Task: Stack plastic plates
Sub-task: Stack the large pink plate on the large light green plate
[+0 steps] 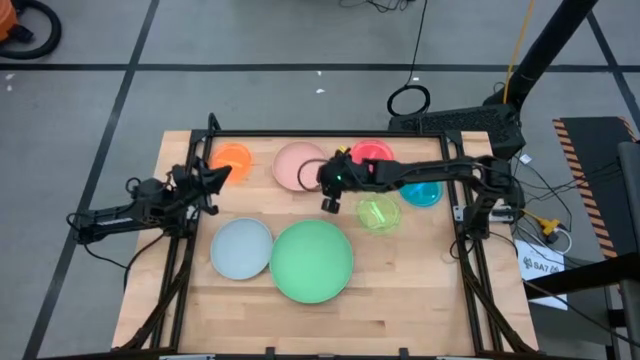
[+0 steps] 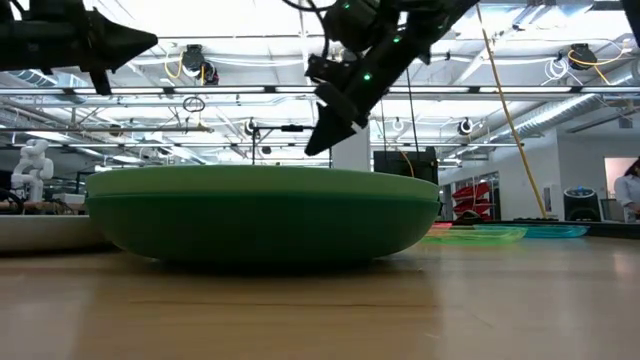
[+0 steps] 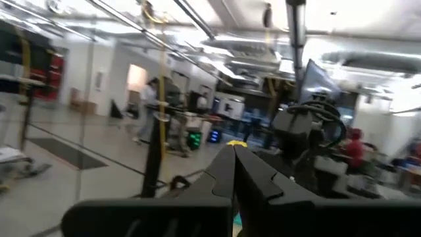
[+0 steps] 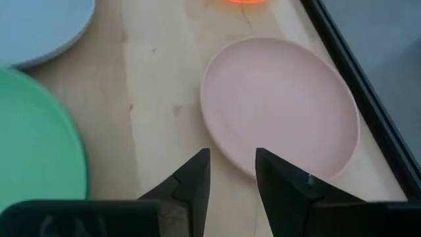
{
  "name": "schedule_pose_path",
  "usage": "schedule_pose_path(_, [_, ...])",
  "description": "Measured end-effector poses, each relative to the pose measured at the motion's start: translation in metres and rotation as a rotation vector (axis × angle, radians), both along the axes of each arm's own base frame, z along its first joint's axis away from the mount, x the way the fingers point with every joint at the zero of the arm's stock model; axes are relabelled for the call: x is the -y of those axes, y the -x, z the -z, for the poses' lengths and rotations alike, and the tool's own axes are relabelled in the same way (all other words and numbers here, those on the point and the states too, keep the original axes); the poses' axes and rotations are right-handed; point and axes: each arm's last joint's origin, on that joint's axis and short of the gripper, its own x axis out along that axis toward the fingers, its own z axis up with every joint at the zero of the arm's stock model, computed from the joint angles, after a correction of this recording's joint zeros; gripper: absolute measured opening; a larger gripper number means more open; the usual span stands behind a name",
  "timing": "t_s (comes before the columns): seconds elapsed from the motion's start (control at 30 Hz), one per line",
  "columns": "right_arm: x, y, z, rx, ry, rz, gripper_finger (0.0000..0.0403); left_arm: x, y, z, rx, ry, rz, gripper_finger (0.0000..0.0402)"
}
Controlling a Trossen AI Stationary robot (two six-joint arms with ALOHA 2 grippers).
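Several plastic plates lie flat on the wooden table. A large green one (image 1: 312,260) is near the front, with a pale blue one (image 1: 241,248) to its left. Along the far side lie orange (image 1: 232,158), pink (image 1: 298,165) and red-pink (image 1: 372,150) plates. Blue (image 1: 422,192) and yellow-green (image 1: 378,214) plates lie at the right. My right gripper (image 4: 232,164) hovers open above the table, just short of the pink plate's (image 4: 279,105) rim, slanting down toward it. My left gripper (image 1: 222,175) is shut and empty at the table's left, tipped slightly upward.
A black frame rail (image 4: 355,72) runs along the table's far edge, close behind the pink plate. Bare wood (image 1: 400,290) lies at the front right. In the low view the large green plate (image 2: 260,215) fills the foreground and hides some of the other plates.
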Motion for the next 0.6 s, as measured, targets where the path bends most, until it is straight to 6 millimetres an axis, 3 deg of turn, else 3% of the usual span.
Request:
schedule_pose_path(0.13, [0.008,-0.014,-0.009,0.009,-0.011,-0.020,0.0114,-0.001,0.002,-0.003,0.021,-0.013,-0.048,0.0005])
schedule_pose_path(0.37, [0.004,-0.034,-0.033,0.057,0.008,-0.052,0.0114,0.000,0.009,-0.017,0.176,-0.062,-0.064,0.0005])
schedule_pose_path(0.6, [0.010,-0.068,-0.030,0.079,0.011,-0.048,0.0114,0.001,0.017,-0.028,0.287,-0.132,-0.100,0.0005])
